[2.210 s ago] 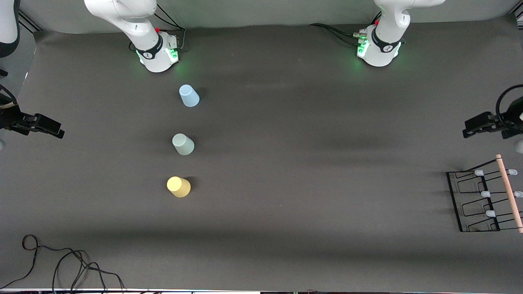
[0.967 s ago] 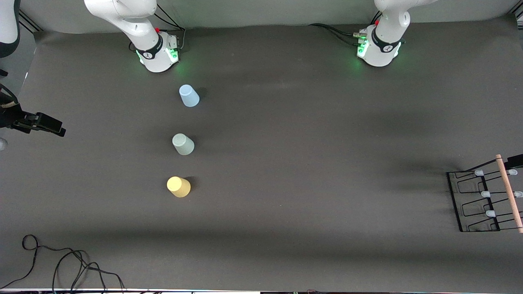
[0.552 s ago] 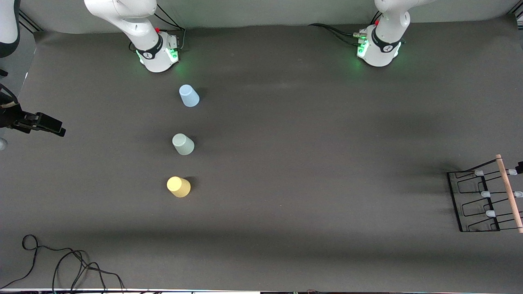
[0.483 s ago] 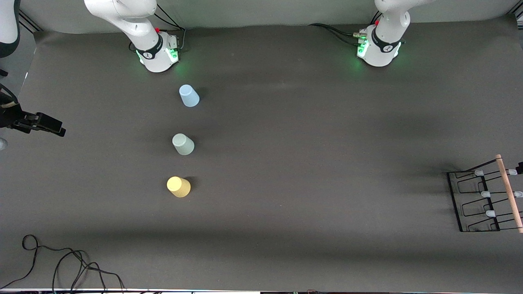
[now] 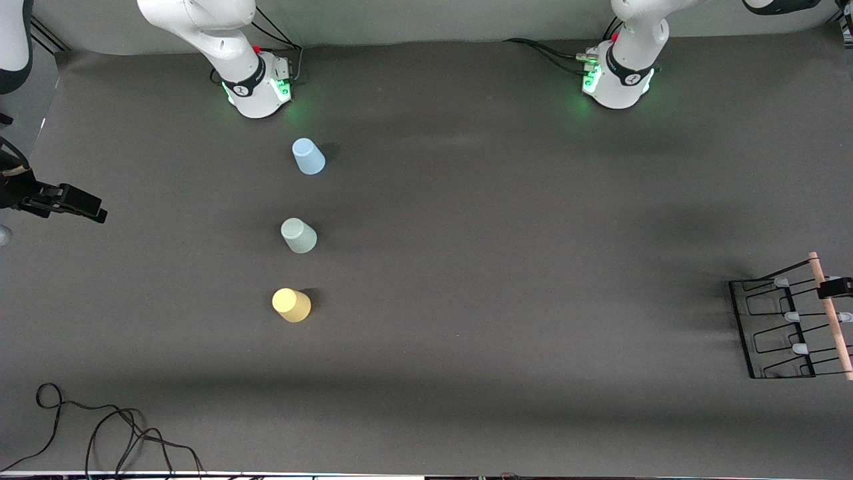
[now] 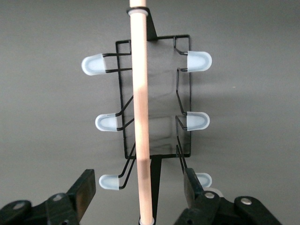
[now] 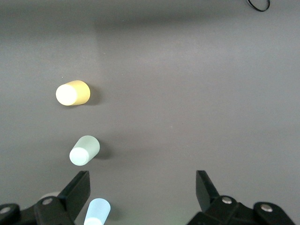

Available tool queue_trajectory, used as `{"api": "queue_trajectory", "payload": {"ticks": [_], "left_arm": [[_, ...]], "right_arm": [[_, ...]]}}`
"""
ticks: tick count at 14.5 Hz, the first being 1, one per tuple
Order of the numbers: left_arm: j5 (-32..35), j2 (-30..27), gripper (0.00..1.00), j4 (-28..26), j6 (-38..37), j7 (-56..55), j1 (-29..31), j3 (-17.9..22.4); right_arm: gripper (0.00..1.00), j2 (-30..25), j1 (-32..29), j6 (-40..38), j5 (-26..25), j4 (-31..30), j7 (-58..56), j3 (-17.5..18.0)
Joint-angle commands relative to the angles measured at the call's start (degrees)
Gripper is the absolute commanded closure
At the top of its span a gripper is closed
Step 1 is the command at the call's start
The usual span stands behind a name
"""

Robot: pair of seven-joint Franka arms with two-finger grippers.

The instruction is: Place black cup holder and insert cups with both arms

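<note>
The black cup holder (image 5: 741, 327) stands at the left arm's end of the table, its wooden handle (image 5: 831, 320) along the top. My left gripper (image 5: 833, 287) is low over that handle. In the left wrist view the left gripper (image 6: 139, 190) is open, one finger on each side of the handle (image 6: 140, 93) with a gap on both sides. Pale peg tips (image 6: 199, 61) stick out sideways. Three cups stand upside down in a row toward the right arm's end: light blue (image 5: 308, 157), grey-green (image 5: 298, 235), yellow (image 5: 291, 305). My right gripper (image 5: 83, 205) waits open, up in the air.
The arm bases (image 5: 256, 87) (image 5: 620, 80) stand along the table's edge farthest from the front camera. A loose black cable (image 5: 100, 427) lies at the near corner on the right arm's end. The right wrist view looks down on the yellow (image 7: 72, 93), grey-green (image 7: 84, 150) and blue (image 7: 97, 212) cups.
My left gripper has come down from above the table to the cup holder's handle, and its fingers have drawn slightly closer. The right arm, cups and holder have not moved.
</note>
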Motion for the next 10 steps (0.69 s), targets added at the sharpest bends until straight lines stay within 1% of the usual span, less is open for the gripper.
{"api": "queue_trajectory", "payload": {"ticks": [1, 3, 4, 6, 8, 10], "left_arm": [[0.36, 0.67, 0.25, 0.98, 0.01, 2.12, 0.14, -0.16], [0.36, 1.20, 0.27, 0.89, 0.53, 1.77, 0.05, -0.16], [0.36, 1.28, 0.30, 0.98, 0.71, 2.03, 0.14, -0.16], [0.71, 2.16, 0.33, 1.15, 1.58, 1.68, -0.30, -0.25], [0.45, 4.18, 0.33, 1.24, 4.82, 0.72, -0.91, -0.33], [0.80, 4.36, 0.33, 1.50, 5.11, 0.80, -1.01, -0.25]], "right_arm": [[0.00, -0.14, -0.20, -0.50, -0.73, 0.13, -0.70, 0.22], [0.00, -0.14, -0.29, -0.41, -0.65, 0.13, -0.70, 0.22], [0.00, -0.14, -0.20, -0.50, -0.73, 0.13, -0.70, 0.22], [0.00, -0.14, -0.20, -0.50, -0.73, 0.13, -0.70, 0.22], [0.00, -0.14, -0.20, -0.41, -0.73, 0.13, -0.70, 0.22], [0.00, -0.14, -0.11, -0.50, -0.73, 0.13, -0.70, 0.22]]}}
